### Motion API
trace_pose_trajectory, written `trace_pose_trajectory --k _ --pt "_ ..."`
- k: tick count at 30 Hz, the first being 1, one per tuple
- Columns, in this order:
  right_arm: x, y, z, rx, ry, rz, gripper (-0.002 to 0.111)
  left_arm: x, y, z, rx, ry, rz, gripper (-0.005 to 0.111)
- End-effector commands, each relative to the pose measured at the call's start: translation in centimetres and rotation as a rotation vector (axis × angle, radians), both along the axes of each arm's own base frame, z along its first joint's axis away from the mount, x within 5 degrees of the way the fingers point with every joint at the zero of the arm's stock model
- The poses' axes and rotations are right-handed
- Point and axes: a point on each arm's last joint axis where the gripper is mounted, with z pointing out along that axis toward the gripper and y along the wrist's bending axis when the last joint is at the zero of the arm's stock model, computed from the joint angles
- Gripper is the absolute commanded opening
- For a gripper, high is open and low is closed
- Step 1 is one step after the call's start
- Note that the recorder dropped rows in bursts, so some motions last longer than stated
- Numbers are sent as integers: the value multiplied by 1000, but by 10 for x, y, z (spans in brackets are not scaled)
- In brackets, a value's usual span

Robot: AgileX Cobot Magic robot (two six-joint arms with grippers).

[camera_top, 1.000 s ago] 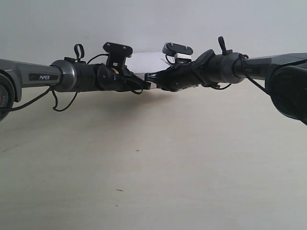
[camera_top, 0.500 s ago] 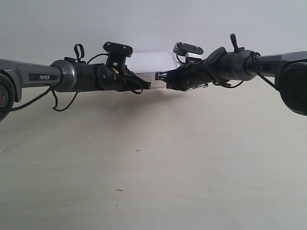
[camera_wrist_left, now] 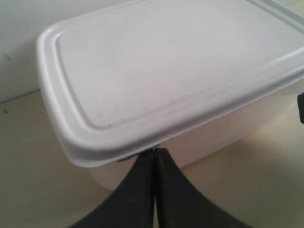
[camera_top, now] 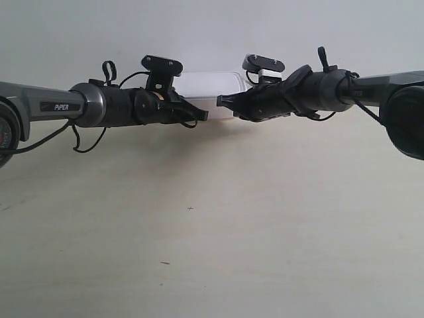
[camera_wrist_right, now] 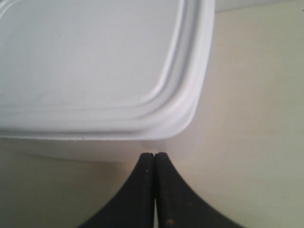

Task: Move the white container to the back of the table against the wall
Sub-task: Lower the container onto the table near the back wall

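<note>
Here the small white rectangular plastic container (camera_top: pixel 209 85) lies upper centre, long axis across the frame. The left claw (camera_wrist_left: pixel 155 151) and right claw (camera_wrist_right: pixel 155 154), both pinched together, meet its near side.

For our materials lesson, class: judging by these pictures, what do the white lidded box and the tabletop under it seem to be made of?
The white rectangular lidded container looks like smooth, slightly glossy moulded plastic: rounded corners, a stepped rim, a soft sheen. The pale beige table looks matt, wood or wood-grain laminate: faint grain lines show, but not which.
</note>
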Motion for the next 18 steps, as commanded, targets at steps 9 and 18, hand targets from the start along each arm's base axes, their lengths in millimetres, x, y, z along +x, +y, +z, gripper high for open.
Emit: trace_pose_trajectory --k 9,18 --pt "0 0 10 13 2 17 0 -2 0 0 39 46 -37 0" --pt "-7 -6 23 -55 77 94 0 -8 12 15 95 157 -90 0"
